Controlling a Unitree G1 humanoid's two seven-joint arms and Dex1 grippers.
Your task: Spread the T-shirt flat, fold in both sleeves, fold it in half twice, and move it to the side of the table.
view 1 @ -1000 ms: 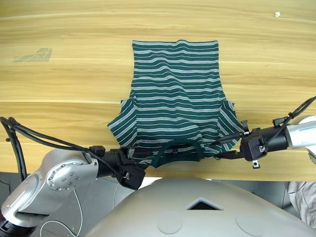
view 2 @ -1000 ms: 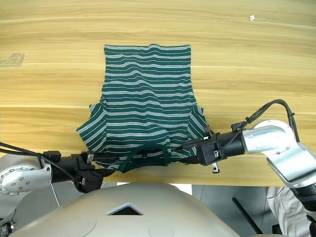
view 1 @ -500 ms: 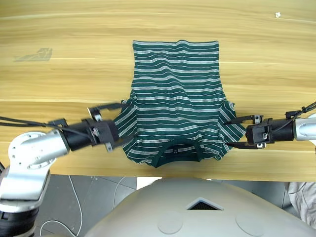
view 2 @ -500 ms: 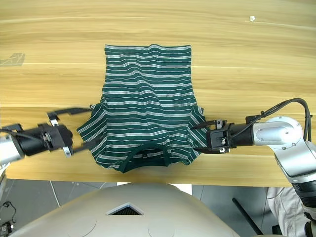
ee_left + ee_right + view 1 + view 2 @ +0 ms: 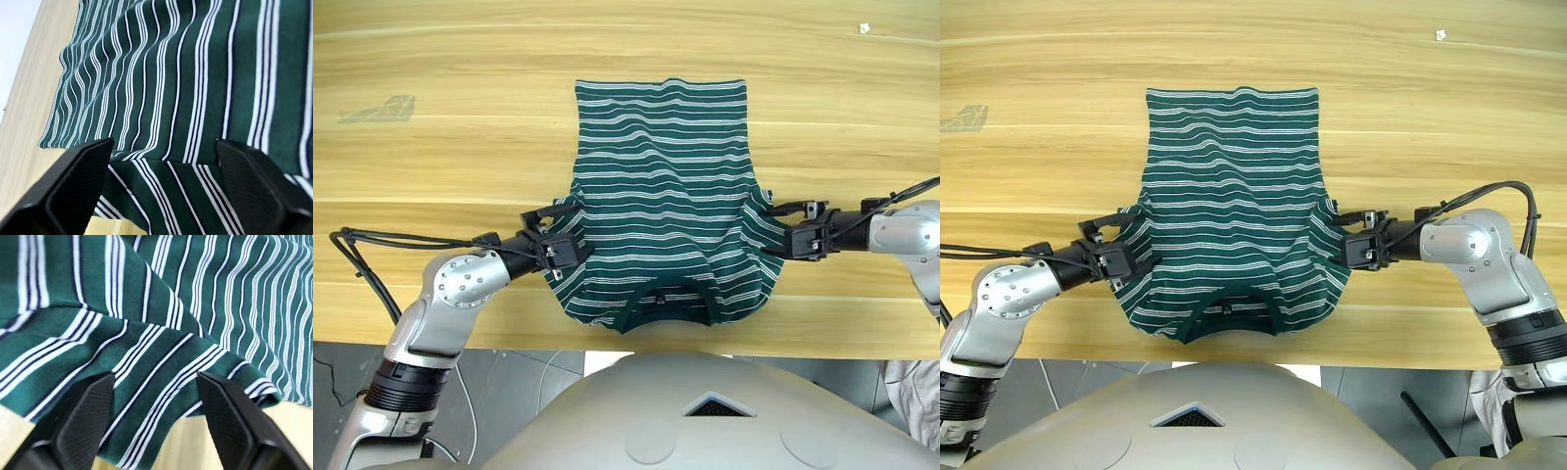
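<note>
A dark green T-shirt (image 5: 661, 186) with white stripes lies on the wooden table (image 5: 450, 166), collar (image 5: 664, 299) nearest me and hem at the far end. Both short sleeves lie bunched against the body. My left gripper (image 5: 560, 235) stands open at the shirt's left sleeve (image 5: 570, 240), one finger on each side of the sleeve's edge; the left wrist view has striped cloth between the spread fingers (image 5: 73, 186). My right gripper (image 5: 771, 227) stands open at the right sleeve (image 5: 759, 230), and the right wrist view has the sleeve's folded edge (image 5: 161, 352) between its fingers (image 5: 83, 426).
A small white scrap (image 5: 864, 28) lies at the far right of the table and a grey mark (image 5: 380, 110) at the far left. The table's near edge (image 5: 509, 345) runs just below the collar. Bare wood lies on both sides of the shirt.
Both grippers left the shoulder edge by the collar, swung outward, then came in level with the sleeves. The collar end now lies flat on the table.
</note>
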